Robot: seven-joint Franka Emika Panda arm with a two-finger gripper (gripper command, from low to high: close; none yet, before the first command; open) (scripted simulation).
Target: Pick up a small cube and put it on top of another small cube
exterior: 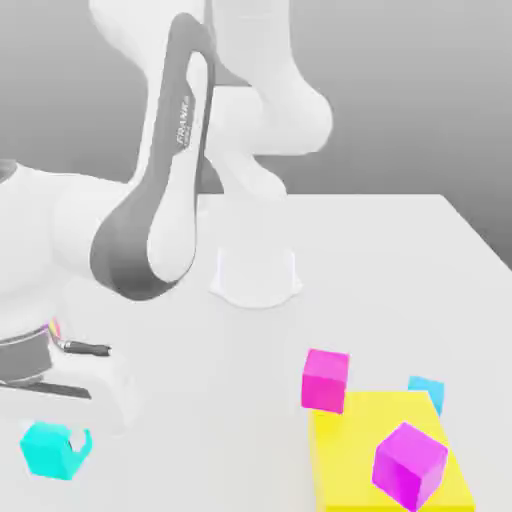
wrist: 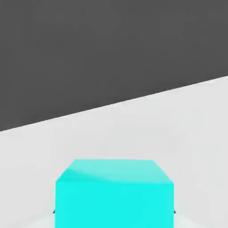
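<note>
The gripper [wrist: 114, 213] is pinching the cyan cube [exterior: 45, 457], its two fingers closed against opposite sides. The cube sits right beneath the hand at the exterior view's left, near the rim of the table [exterior: 200, 400]; whether it rests on the surface or is just off it, I cannot tell.

What the next move turns on is the way across. The other cubes all lie well apart from the hand, over toward the exterior view's right, around the yellow block [exterior: 350, 475]: the magenta cube [exterior: 324, 381] at its far edge, the purple cube [exterior: 410, 466] at its near end, the blue cube [exterior: 427, 390] by its far right corner. The task does not say which one is to carry the cyan cube — the magenta one looks the nearest choice.

The grip seems made, so the step in hand is probably the lift, with the carry and the stacking to come. The cube looks about as long as it is wide, so no long axis matters; squaring its faces to the lower cube does — a skewed or hasty release could tip it off.
</note>
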